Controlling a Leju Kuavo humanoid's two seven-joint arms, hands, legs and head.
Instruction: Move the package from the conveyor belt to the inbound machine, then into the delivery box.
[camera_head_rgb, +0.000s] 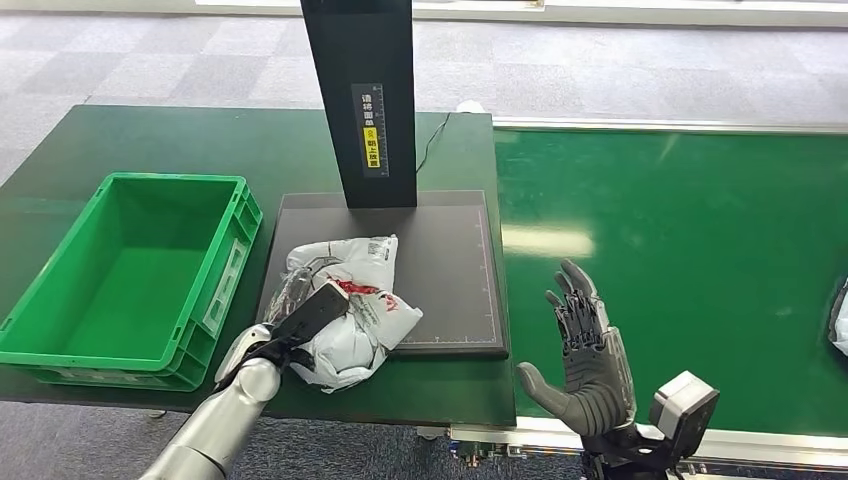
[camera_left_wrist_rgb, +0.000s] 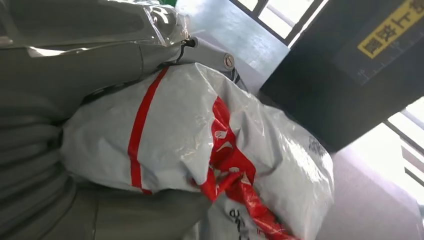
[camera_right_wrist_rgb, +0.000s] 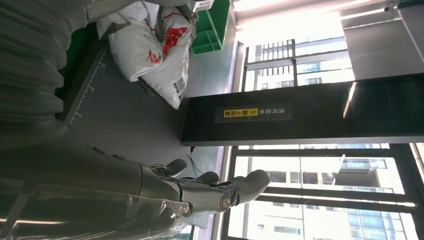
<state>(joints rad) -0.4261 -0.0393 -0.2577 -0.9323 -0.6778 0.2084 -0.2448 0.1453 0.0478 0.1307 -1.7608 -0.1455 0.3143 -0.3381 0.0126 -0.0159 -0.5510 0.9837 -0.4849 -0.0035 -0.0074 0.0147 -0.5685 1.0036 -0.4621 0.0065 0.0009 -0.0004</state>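
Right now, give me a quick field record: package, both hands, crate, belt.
package: white and red plastic mailer lying on the dark scanner plate, near its front left corner
left hand: left hand grips the package from the near side
right hand: right hand raised over the belt edge, fingers spread, holding nothing
crate: green crate left of the plate, nothing in it
belt: green conveyor belt on the right; another pale item at its far right edge

Bright, sharp (blown-out window glare)
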